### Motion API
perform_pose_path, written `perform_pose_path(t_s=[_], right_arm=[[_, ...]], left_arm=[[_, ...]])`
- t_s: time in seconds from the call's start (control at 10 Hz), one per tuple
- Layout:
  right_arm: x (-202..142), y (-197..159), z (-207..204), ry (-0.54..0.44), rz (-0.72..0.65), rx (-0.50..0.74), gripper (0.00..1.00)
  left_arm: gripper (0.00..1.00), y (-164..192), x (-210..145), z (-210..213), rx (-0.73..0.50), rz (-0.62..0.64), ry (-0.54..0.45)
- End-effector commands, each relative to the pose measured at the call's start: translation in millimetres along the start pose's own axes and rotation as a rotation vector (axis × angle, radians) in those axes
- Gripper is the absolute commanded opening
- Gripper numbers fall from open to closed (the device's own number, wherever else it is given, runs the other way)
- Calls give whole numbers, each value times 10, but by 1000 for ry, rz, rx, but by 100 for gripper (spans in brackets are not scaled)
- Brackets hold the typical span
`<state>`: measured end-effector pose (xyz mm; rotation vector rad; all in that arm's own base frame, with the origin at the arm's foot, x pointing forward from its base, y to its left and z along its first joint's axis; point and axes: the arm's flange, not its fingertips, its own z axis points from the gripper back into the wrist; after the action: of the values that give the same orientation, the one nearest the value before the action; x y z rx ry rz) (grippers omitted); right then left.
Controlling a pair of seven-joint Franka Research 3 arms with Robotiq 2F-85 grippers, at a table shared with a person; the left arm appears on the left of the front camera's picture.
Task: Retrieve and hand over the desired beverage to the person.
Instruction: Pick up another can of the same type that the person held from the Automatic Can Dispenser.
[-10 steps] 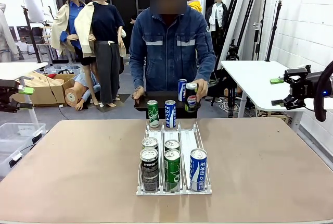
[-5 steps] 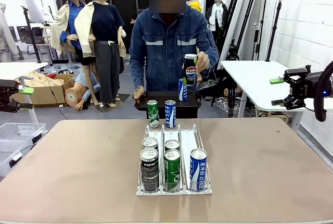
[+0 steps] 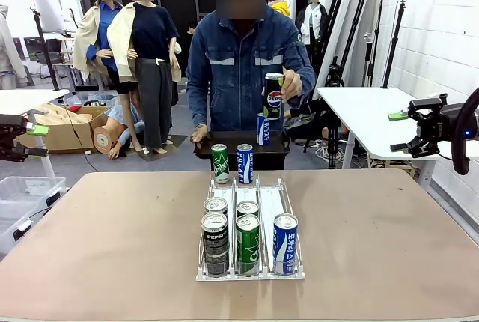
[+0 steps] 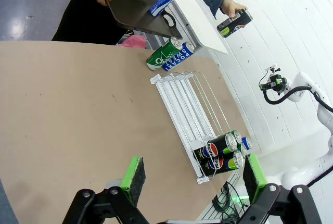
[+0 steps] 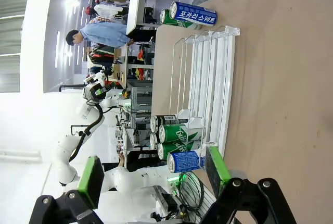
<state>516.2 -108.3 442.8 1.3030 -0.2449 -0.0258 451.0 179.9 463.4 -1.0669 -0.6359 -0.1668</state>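
The person (image 3: 247, 60) holds up a black Pepsi can (image 3: 274, 96) beyond the rack (image 3: 271, 196). A matching can (image 3: 215, 241) stands at the rack's near left corner. It is probably full, stiff and slippery, best gripped mid-body. The left gripper (image 4: 193, 174) and right gripper (image 5: 154, 174) have jaws apart, empty.

The left gripper (image 4: 193, 176) stands with jaws spread wide and empty, green pads (image 4: 133, 178) facing each other; the right gripper (image 5: 154, 174) is equally wide and empty, its arm (image 3: 468, 131) held out at the right side
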Motion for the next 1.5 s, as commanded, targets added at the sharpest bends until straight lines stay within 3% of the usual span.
perform_pose_path(t_s=[0.0, 1.4], right_arm=[[-16, -16, -2, -4, -10, -2, 100], [0, 0, 0, 0, 0, 0, 100]], left_arm=[[100, -13, 3, 17, 4, -1, 3], [100, -13, 3, 17, 4, -1, 3]])
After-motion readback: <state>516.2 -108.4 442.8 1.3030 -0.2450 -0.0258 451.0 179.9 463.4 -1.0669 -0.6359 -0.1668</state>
